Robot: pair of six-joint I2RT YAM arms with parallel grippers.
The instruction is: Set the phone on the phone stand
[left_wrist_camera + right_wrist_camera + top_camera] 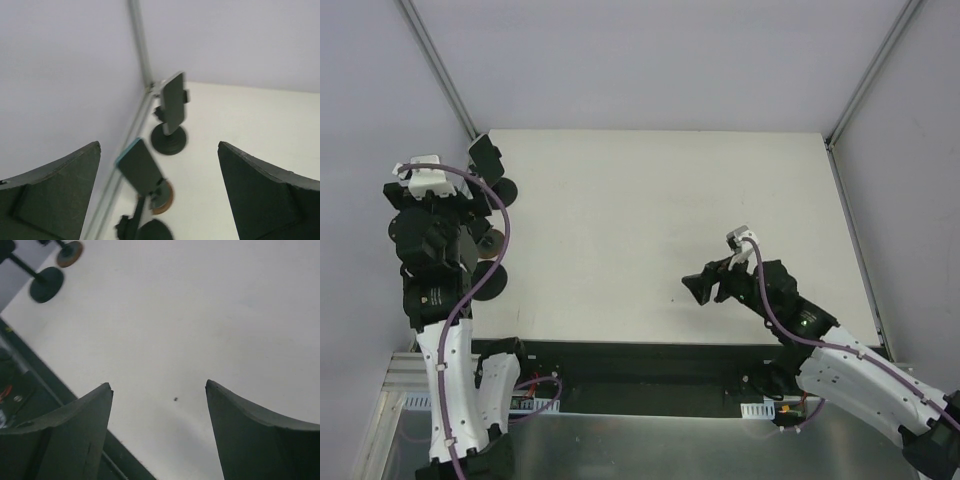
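Left gripper (159,146): jaws spread wide, nothing in them. It hangs over the left edge of the table (670,200), by the wall, looking down a row of stands.

The phone (140,167) seems to be the tilted dark slab with the teal edge, nearest the left wrist cam. It sits on top of the phone stand (162,197), the one with the brownish round base. The cradle contact is hidden behind the slab, so I can't confirm it's seated. My read is that placement is basically done.

Risks:
- The left arm is close to the stand row. A sideways swing could clip the phone or knock the stand over, since these are thin stems on small round bases and likely top-heavy.
- If the phone is only leaning and not caught in the cradle, a bump to the table could slide it off towards the wall side.
- The far stand (172,102) also carries a dark plate and is easy to mistake for the target. A third base (152,232) sits near the bottom edge of that view.

Phone look: thin, flat, dark face, teal rim, top end tipped towards the wall. It's slightly blurred, so no finer detail.

Right gripper (157,385): also wide open and empty, low over bare table, well apart from the stands.
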